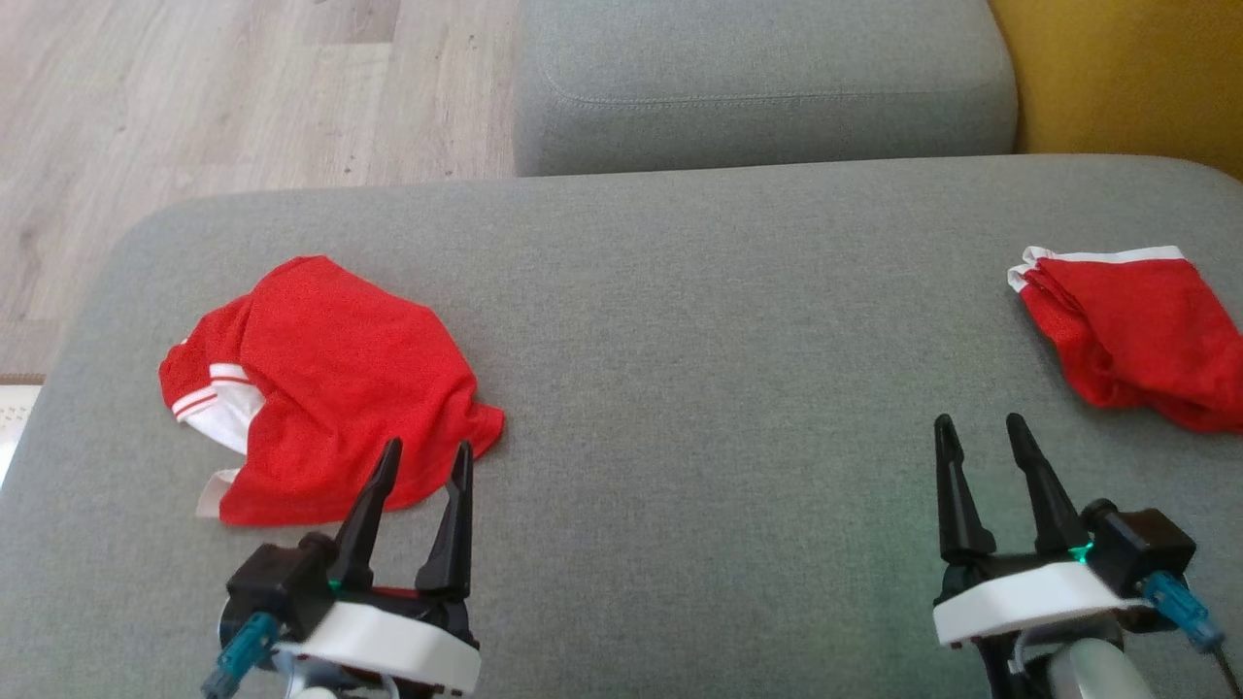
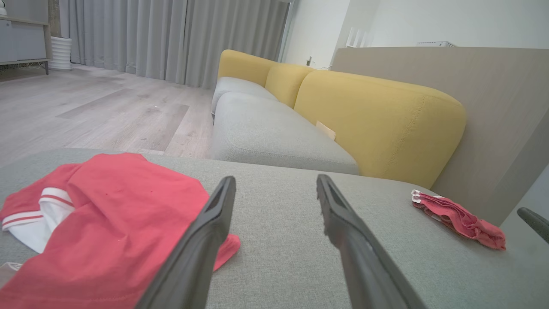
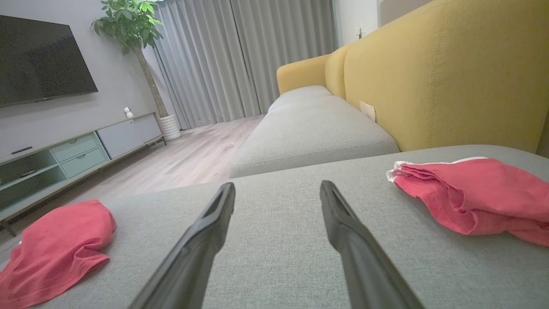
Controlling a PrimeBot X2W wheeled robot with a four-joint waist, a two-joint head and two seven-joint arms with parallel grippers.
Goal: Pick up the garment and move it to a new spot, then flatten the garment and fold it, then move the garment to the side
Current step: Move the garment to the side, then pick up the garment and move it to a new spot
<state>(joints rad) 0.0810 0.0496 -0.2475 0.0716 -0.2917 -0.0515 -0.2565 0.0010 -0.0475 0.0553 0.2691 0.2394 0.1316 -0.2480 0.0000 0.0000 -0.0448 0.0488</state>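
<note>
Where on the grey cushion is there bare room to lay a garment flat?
The wide middle stretch of the cushion between the crumpled red shirt and the second red garment is bare. Its left and right ends are crowded.

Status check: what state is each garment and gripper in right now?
Left red garment: crumpled, unfolded, lying loose on the sofa cushion.
Right red garment: roughly folded, lying toward the cushion's right side.
Left gripper: jaws open, empty.
Right gripper: jaws open, empty.
</note>
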